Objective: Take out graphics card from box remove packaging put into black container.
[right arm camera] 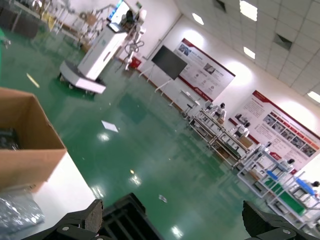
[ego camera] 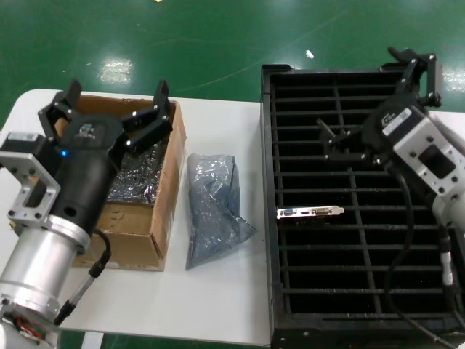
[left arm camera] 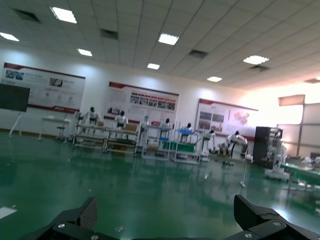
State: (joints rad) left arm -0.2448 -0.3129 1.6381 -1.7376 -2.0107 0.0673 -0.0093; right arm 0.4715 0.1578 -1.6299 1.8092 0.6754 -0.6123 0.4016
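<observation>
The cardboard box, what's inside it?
Glossy dark plastic-bagged bundles show inside the box. The left gripper, jaws open, hovers above and covers much of the interior, so the rest stays hidden.

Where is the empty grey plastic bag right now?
In the head view, the crinkly translucent grey plastic bag lies flat on the white table, between the brown cardboard box on the robot's left and the large black slotted crate on its right.
</observation>
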